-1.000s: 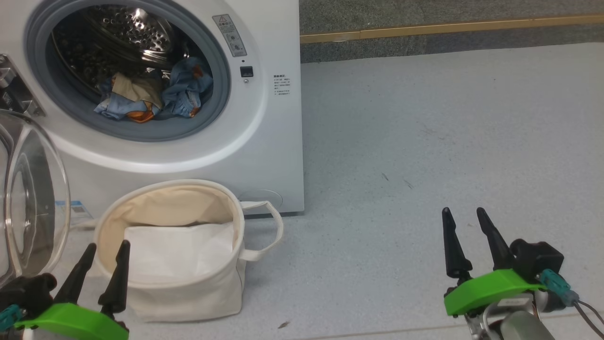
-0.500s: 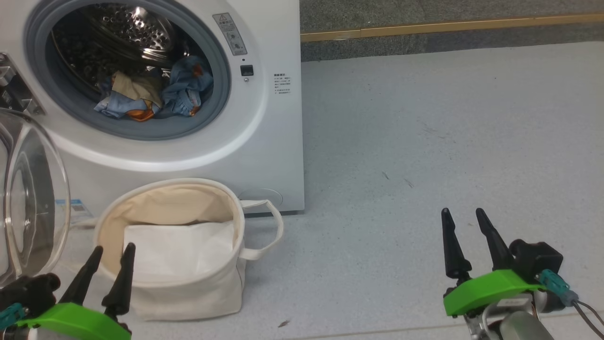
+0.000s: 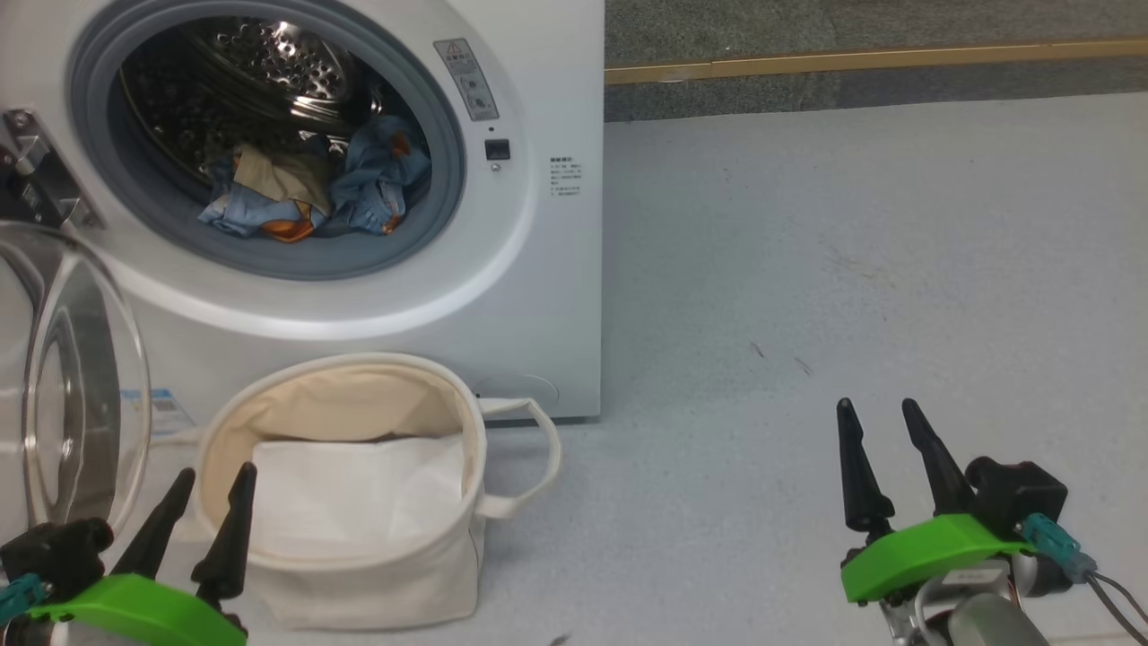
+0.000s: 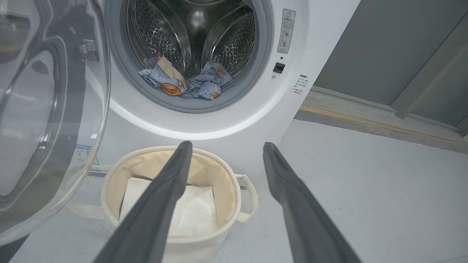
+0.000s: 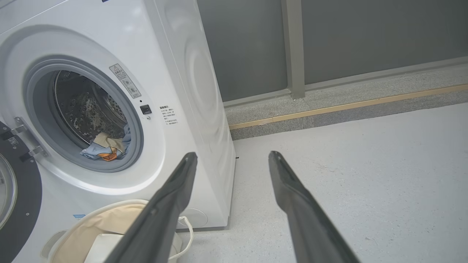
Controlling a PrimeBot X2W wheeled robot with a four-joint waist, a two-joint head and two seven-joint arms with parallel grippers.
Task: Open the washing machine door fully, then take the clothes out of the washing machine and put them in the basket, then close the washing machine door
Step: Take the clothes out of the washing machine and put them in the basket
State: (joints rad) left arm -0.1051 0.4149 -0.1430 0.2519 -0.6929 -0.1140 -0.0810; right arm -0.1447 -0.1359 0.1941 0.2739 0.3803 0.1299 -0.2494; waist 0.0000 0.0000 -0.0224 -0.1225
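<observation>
Grey floor (image 3: 807, 269) stretched right of the washing machine (image 3: 538, 269). With the washing machine door (image 3: 81, 377) standing wide, I judged unloading the step in hand. The clothes (image 3: 305, 193) lay in the drum (image 3: 269, 90), above the basket (image 3: 359, 583). Left gripper (image 3: 216, 469) and right gripper (image 3: 875, 404) hung spread, empty. Next, one had to reach inside.

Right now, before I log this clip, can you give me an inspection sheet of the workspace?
Surface: pale grey floor, a few small dark specks.
Job's things: washing machine door swung open on the left; clothes lying in the drum of the washing machine; basket on the floor before it, holding a flat white sheet, no clothes.
Clutter: nothing seen.
Grippers: left gripper open, empty, at the basket's near rim; right gripper open, empty, over bare floor.
Cables: thin wires at the right wrist.
Surroundings: grey wall panels; yellow strip along the kerb behind.
</observation>
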